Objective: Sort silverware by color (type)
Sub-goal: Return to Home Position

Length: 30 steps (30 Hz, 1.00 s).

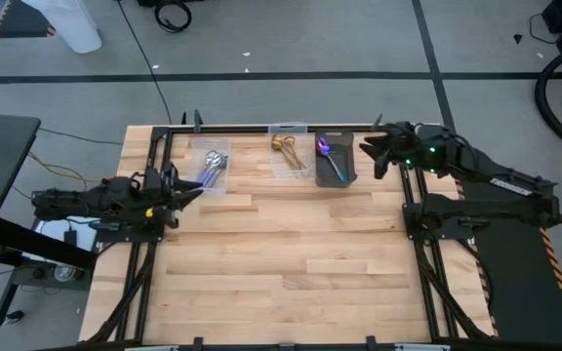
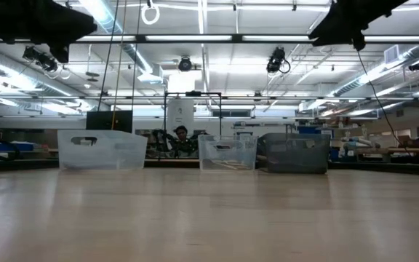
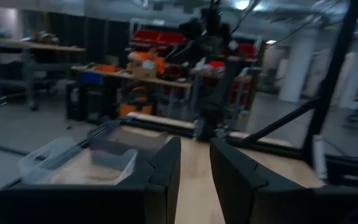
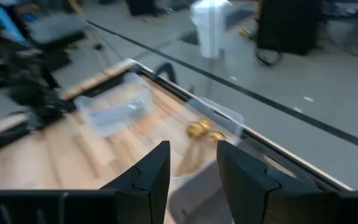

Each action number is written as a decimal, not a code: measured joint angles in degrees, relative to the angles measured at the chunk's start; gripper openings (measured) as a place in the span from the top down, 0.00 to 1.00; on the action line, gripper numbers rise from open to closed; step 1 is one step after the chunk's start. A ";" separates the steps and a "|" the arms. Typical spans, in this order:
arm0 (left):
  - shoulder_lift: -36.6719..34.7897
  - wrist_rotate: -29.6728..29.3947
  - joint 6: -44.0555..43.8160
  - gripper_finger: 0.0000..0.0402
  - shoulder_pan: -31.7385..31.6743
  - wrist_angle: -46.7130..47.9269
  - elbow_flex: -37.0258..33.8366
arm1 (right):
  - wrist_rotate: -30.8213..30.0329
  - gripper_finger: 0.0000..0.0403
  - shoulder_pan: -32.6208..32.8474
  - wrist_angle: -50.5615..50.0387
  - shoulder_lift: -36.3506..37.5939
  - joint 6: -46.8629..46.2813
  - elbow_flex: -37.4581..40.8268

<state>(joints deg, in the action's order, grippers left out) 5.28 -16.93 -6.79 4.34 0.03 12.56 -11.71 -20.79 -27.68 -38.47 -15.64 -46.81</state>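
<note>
Dark fingers [image 3: 166, 177] of the left claw [image 3: 196, 149] stand nearest its wrist camera, parted and holding nothing; from above, this claw [image 1: 196, 191] hangs at the left side of the table [image 1: 281, 253], near the corner of the left clear bin [image 1: 224, 146].

In that bin lie the silver spoons [image 1: 215, 166]. The middle clear bin [image 1: 288, 128] keeps the gold spoons [image 1: 286, 146], and the dark bin [image 1: 345, 146] keeps the purple-blue spoons [image 1: 328, 156]; so each colour has its own box, which is the reason for three bins in one row.

Just right of the dark bin hovers the right claw [image 1: 369, 158], also parted and empty [image 4: 193, 155]. No spoon shows on the bare wood; I judge the sorting finished, and both arms are raised off the bins so that nothing gets knocked.
</note>
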 joint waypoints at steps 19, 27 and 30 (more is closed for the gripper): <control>-5.01 4.18 0.17 0.77 0.00 1.88 0.04 | 9.01 0.66 1.98 11.78 22.29 -1.48 14.75; -5.04 4.15 -1.55 0.77 0.00 -6.50 -6.85 | 10.33 0.66 1.98 15.81 30.72 -3.85 21.14; -5.03 3.40 -2.36 0.77 0.00 -8.91 -9.27 | 10.79 0.66 1.98 16.26 33.43 -5.20 23.49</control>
<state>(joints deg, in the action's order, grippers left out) 0.25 -13.54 -9.15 4.34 -8.88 3.29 -0.92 -18.81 -11.42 -5.04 -20.84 -23.33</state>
